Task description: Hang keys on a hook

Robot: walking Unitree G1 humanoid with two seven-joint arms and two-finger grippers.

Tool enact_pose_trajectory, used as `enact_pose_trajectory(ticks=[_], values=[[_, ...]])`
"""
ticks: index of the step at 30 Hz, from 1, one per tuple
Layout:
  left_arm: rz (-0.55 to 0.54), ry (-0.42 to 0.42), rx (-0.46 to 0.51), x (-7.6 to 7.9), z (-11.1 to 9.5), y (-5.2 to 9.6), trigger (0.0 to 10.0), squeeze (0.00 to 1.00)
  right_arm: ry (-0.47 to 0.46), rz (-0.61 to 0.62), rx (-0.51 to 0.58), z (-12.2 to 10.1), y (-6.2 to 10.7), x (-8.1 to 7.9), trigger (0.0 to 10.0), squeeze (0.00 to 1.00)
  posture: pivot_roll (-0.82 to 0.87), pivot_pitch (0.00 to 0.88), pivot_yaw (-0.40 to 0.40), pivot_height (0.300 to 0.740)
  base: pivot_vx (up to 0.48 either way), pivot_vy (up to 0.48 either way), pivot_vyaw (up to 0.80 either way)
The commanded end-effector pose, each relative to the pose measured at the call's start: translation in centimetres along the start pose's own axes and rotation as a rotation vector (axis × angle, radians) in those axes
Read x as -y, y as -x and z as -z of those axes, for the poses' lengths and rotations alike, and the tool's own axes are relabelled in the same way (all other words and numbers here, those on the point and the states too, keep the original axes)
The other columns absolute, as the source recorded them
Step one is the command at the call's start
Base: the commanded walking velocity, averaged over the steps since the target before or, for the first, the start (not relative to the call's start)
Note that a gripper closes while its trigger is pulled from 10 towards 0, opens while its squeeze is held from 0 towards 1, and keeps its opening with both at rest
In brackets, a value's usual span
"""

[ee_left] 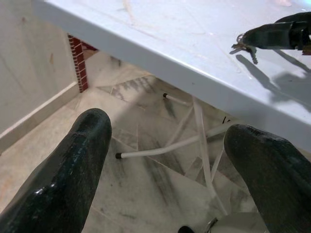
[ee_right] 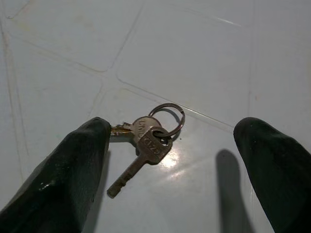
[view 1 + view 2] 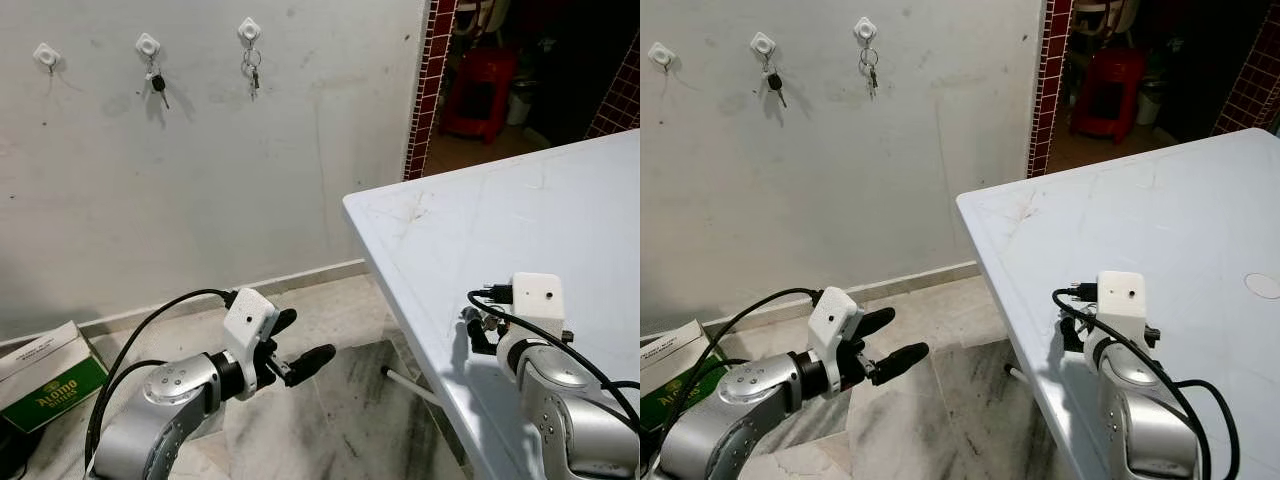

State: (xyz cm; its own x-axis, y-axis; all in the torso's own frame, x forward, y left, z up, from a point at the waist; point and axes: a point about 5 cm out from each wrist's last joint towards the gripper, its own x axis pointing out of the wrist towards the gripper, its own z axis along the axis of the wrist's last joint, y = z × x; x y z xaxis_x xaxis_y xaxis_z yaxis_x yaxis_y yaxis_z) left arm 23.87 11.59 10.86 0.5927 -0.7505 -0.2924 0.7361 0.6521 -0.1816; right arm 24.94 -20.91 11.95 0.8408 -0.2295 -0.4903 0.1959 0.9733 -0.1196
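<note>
- While the right gripper is hovering over the white table near its edge, its fingers are standing apart on either side of the keys; one fingertip is lying just beside a key's tip, though touching or not I cannot tell.
- Seen from the right wrist, two keys on a ring are lying flat on the table; the left head view is showing them partly, between the fingers.
- Off the table's edge, the left gripper is hanging over the floor, fingers apart, holding nothing.
- On the wall, three hooks are showing in the head views; two are carrying keys; the leftmost is standing bare.
</note>
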Motion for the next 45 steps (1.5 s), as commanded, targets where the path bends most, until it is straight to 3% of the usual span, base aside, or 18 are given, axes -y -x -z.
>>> enact_pose_trajectory(ticks=[1,4,5,8,17,18,19,20,21,22,45], values=[[0.005,-0.016,-0.013,-0.4,-0.1,0.0,10.0,0.00,-0.022,-0.003,-0.012,0.0,-0.1,-0.3,10.0,0.00,-0.03,0.000,0.071,0.740,0.000,0.000,0.00],[0.051,-0.021,-0.007,0.1,-0.4,-0.4,10.0,0.00,-0.036,-0.028,-0.022,0.1,-0.1,-0.8,9.8,0.00,-0.03,0.000,0.070,0.740,0.000,0.000,0.00],[0.067,-0.021,-0.005,0.2,-0.5,-0.5,10.0,0.00,-0.038,-0.031,-0.025,0.1,-0.1,-0.9,9.2,0.00,-0.03,0.000,0.068,0.740,0.000,0.000,0.00],[0.109,-0.053,0.002,0.6,-0.9,-1.2,10.0,0.00,-0.060,-0.042,-0.031,0.1,-0.3,-1.2,10.0,0.00,-0.03,0.000,0.066,0.740,0.000,0.000,0.00],[0.109,-0.092,0.039,0.3,-1.9,-2.4,10.0,0.00,-0.082,-0.047,-0.021,-0.2,-0.9,-1.8,10.0,0.00,-0.05,0.000,0.066,0.740,0.000,0.000,0.00],[0.117,-0.094,0.051,0.5,-2.3,-2.6,10.0,0.00,-0.083,-0.040,-0.022,-0.1,-1.0,-1.7,9.6,0.00,-0.05,0.000,0.064,0.740,0.000,0.000,0.00],[0.135,-0.105,0.071,0.8,-2.9,-3.0,10.0,0.00,-0.082,-0.027,-0.026,0.1,-1.2,-1.6,4.7,0.00,-0.04,0.000,0.060,0.740,0.000,0.000,0.00],[0.135,-0.105,0.071,0.8,-2.9,-3.0,10.0,0.00,-0.082,-0.027,-0.026,0.1,-1.2,-1.6,4.7,0.00,-0.04,0.000,0.060,0.740,0.000,0.000,0.00],[0.139,-0.109,0.078,1.0,-3.1,-3.1,10.0,0.00,-0.080,-0.022,-0.028,0.2,-1.3,-1.5,1.5,0.00,-0.04,0.000,0.059,0.740,0.000,0.000,0.00],[0.140,-0.111,0.082,1.1,-3.2,-3.2,10.0,0.00,-0.079,-0.020,-0.028,0.3,-1.4,-1.4,0.0,0.00,-0.04,0.000,0.059,0.740,0.000,0.000,0.00],[0.129,-0.103,0.085,1.2,-2.9,-2.6,10.0,0.00,-0.082,0.016,0.000,0.3,-1.8,-0.4,0.0,0.00,-0.03,0.000,0.057,0.740,0.000,0.000,0.00]])
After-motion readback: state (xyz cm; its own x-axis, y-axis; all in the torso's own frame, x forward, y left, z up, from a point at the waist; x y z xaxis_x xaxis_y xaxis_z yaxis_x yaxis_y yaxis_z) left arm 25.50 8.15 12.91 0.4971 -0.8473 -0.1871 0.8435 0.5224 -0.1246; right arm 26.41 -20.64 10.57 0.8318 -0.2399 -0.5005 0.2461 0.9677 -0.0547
